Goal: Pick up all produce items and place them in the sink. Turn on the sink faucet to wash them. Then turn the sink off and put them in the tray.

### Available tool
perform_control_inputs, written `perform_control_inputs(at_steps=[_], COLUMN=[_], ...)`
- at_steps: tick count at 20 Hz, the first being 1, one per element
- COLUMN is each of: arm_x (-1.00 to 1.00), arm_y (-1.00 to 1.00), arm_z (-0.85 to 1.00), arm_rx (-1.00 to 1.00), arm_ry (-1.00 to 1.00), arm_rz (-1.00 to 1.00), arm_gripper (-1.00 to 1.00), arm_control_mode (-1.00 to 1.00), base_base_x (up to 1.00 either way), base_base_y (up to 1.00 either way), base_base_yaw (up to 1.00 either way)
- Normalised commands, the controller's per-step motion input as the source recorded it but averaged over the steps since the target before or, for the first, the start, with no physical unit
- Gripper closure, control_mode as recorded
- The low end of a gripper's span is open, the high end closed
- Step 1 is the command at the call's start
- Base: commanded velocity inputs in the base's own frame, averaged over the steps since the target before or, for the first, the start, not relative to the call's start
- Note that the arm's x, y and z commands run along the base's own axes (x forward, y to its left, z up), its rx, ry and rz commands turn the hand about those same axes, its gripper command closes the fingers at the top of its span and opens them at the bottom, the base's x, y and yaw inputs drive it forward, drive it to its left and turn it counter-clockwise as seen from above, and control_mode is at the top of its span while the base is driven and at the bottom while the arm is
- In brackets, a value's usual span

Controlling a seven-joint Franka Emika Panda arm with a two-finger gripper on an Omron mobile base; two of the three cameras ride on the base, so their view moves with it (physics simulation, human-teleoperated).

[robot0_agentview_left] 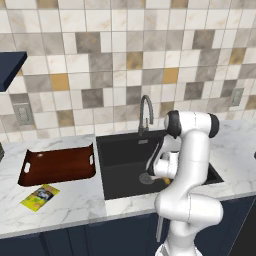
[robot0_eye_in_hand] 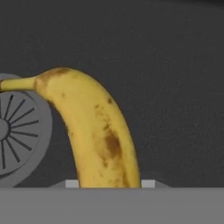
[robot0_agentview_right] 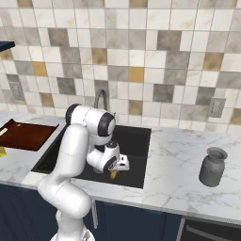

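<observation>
A: Why is the pincer [robot0_agentview_right: 114,173] down in the sink [robot0_agentview_left: 120,147]?

B: The banana [robot0_eye_in_hand: 94,131] lies on the basin floor beside the drain [robot0_eye_in_hand: 19,131], so it reaches low.

A: Clamped on it?

B: Probably closing, though I cannot tell. The fruit is yellow, curved, brown-speckled.

Two base cameras flank the arm; the hand camera looks down close.
Both base views face the sink [robot0_agentview_left: 125,150] and faucet [robot0_agentview_left: 145,114]; hand view sits near the banana [robot0_eye_in_hand: 98,135] and drain [robot0_eye_in_hand: 19,131].
</observation>
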Motion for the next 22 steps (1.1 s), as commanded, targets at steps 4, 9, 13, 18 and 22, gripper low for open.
perform_control_inputs(at_steps=[4, 9, 13, 18, 22], arm_x=[-0.13, -0.1, -0.07, -0.07, -0.09], arm_y=[-0.04, -0.01, -0.06, -0.05, -0.03], arm_z=[0.27, 0.5, 0.59, 0.58, 0.58], arm_rx=[0.0, 0.0, 0.0, 0.0, 0.0], arm_ry=[0.0, 0.0, 0.0, 0.0, 0.0], arm_rz=[0.0, -0.02, -0.01, 0.0, 0.0], arm_gripper=[1.0, 1.0, 1.0, 1.0, 1.0], arm_control_mode=[-1.0, -1.0, -1.0, -1.0, -1.0], base_base_x=[0.0, 0.0, 0.0, 0.0, 0.0], base_base_y=[0.0, 0.0, 0.0, 0.0, 0.0], base_base_yaw=[0.0, 0.0, 0.0, 0.0, 0.0])
